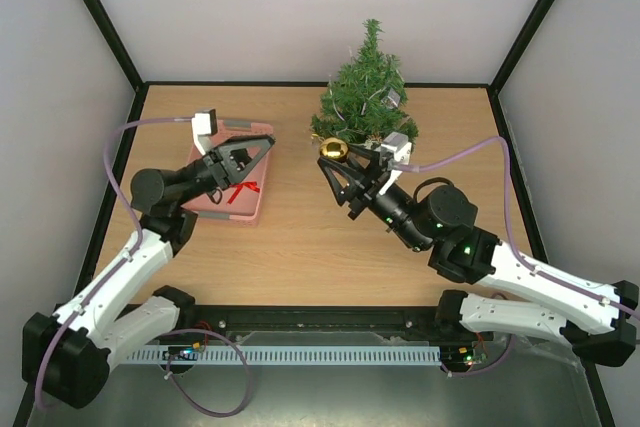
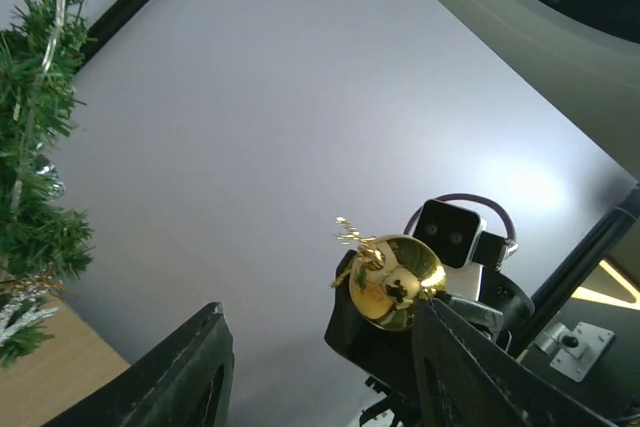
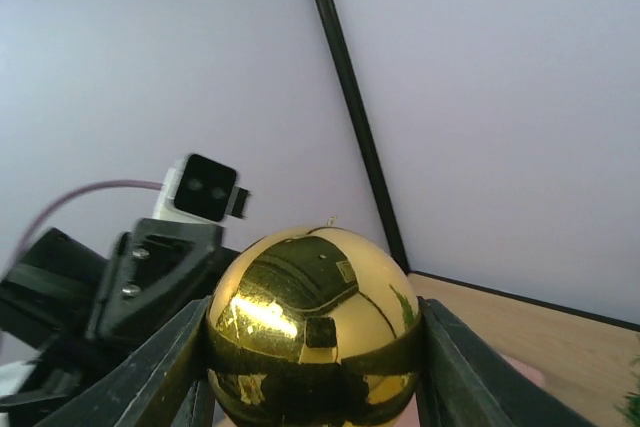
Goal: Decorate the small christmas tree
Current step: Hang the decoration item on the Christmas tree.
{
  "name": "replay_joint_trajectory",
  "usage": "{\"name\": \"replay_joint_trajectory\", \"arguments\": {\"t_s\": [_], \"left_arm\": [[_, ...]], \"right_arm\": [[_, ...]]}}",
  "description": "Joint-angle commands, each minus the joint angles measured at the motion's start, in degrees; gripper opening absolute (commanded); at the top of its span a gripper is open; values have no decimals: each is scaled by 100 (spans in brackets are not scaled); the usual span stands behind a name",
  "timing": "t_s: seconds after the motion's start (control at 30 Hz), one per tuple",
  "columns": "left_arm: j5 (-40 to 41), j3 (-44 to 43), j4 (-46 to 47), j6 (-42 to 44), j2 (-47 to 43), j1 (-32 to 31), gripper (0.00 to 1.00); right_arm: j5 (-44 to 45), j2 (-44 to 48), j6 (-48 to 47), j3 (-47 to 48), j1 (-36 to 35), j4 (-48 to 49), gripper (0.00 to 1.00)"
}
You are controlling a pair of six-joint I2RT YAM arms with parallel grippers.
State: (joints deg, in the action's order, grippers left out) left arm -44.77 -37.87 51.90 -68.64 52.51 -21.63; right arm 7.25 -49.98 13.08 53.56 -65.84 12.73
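Gold ball (image 3: 312, 317) is sitting right up close, with the right pincer (image 3: 315, 367) clamping it across its middle. Left pincer (image 1: 262, 147) is hanging over the pink basket (image 1: 235, 202), jaws partway apart and holding nothing. Tree (image 1: 368, 97) is standing at the far side of the desk (image 1: 300, 237), right of centre, with the ball just beside its lower branches. It's standing upright, long axis vertical, tip pointing straight up.

What I'm worrying about: that ball is looking slick and round, so it could be squirting out of the grip, and any shove into the branches could be tipping the tree. The thread loop (image 2: 352, 235) is looking tiny to hook, too.
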Motion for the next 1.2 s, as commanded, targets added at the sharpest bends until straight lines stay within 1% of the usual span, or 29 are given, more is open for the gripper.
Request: {"name": "replay_joint_trajectory", "arguments": {"t_s": [0.0,0.2,0.3,0.37,0.4,0.47,0.5,0.57,0.67,0.77,0.83,0.9,0.97,1.03,1.1,1.17], "left_arm": [[-83,-234,891,-317,352,-193,50],[-56,-516,461,155,552,-540,49],[75,-690,-139,613,625,-716,46],[259,-837,-783,960,653,-737,40],[415,-919,-1175,1220,630,-740,43],[773,-1035,-1735,1686,538,-817,58],[892,-1113,-1960,1861,538,-856,58],[883,-1340,-2306,2166,675,-878,57],[904,-1672,-2652,2280,949,-885,56],[1115,-1934,-3056,2554,1144,-916,57],[1266,-1997,-3197,2691,1213,-919,60],[1356,-2121,-3329,2739,1381,-922,60],[1263,-2274,-3346,2731,1572,-921,60],[1178,-2371,-3240,2605,1739,-928,60],[1081,-2432,-3034,2450,1868,-927,60],[1030,-2496,-2883,2373,1990,-950,60]], "right_arm": [[-498,146,515,-262,18,485,35],[-668,208,678,-527,19,783,35],[-513,248,573,-635,14,749,35],[-32,325,394,-642,19,443,34],[226,363,271,-619,19,243,34],[617,463,47,-544,29,-71,35],[736,505,-41,-517,47,-178,34],[954,537,-186,-437,92,-420,35],[1443,460,-420,-308,204,-758,35],[1666,279,-774,-113,471,-1054,36],[1557,213,-953,22,837,-1151,36],[1167,137,-984,119,1498,-1159,36],[509,24,-895,268,2135,-1239,36],[-134,-79,-770,395,2624,-1301,36],[-782,-112,-579,457,2965,-1354,36],[-1179,-52,-398,418,3181,-1369,36]]}}
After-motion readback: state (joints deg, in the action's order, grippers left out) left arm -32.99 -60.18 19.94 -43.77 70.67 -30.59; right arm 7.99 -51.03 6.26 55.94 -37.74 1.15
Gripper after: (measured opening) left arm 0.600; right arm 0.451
